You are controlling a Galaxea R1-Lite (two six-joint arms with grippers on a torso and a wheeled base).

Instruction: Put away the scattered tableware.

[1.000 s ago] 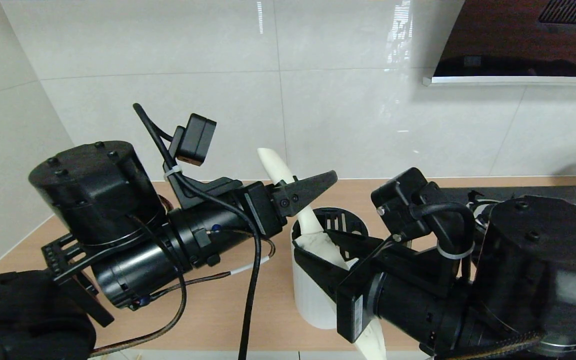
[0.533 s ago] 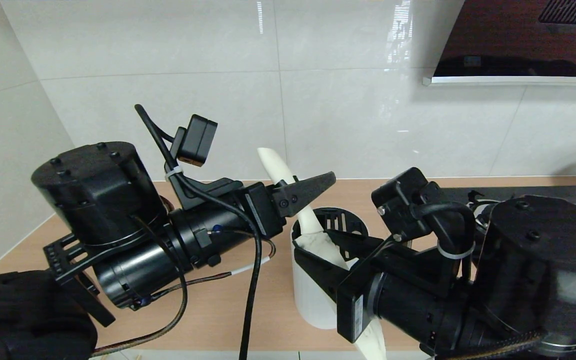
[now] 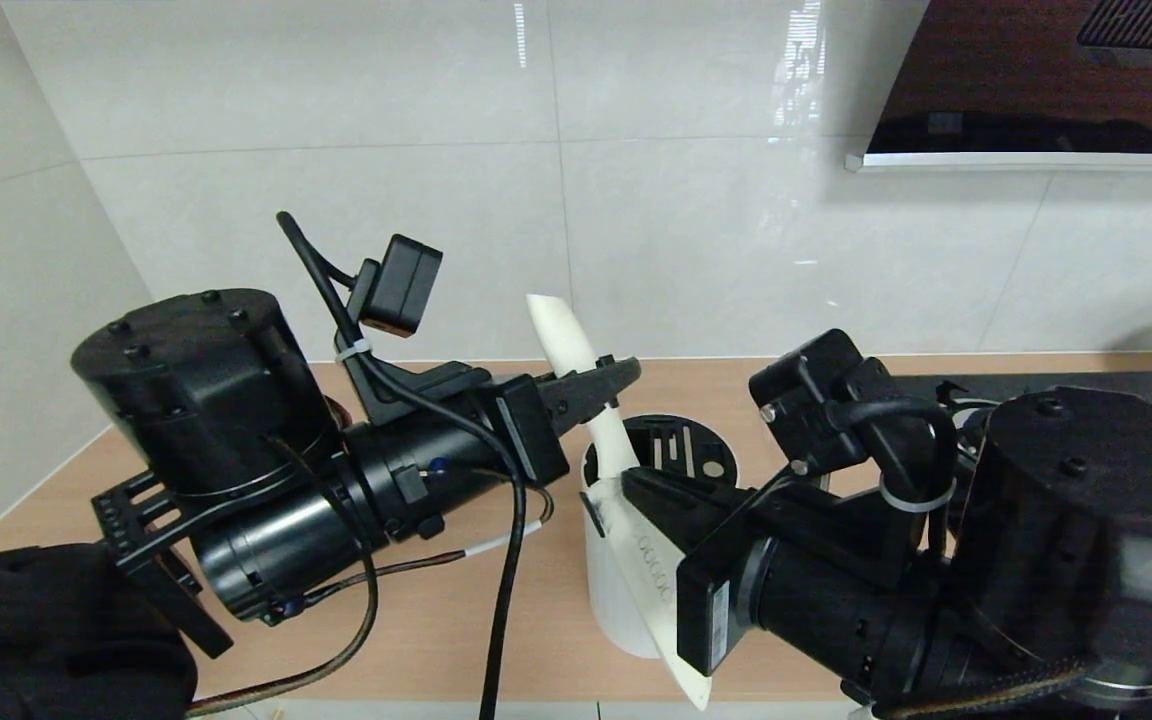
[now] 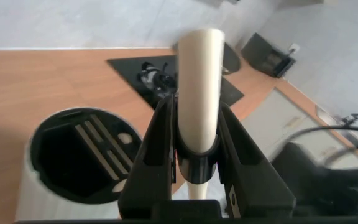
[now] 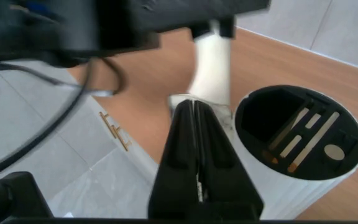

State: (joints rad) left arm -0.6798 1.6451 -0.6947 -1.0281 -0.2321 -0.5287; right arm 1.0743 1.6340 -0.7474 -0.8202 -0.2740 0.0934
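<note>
We see a pale tiled wall at the far side, with a dark range hood at far right. Below is the wooden surface, with a black hob at its far right. A white cylindrical holder with a black slotted insert stands upright on the surface near the middle; it also shows in the wrist views. The white knife is held in the air just beside the holder's left rim and is not in it. It is tilted, with the handle end up and far and the perforated blade down and near, crossing in front of the holder's wall in the head view. The left pincer comes in from the left and clamps the handle partway up; the left wrist view shows the handle squeezed between its two fingers. The right pincer comes from near right, with its tip right at the knife's lower part by the holder's rim. In its own view the fingers are pressed narrow with a thin slit, and the knife sits just past the tip. The fingers grip the blade.
</note>
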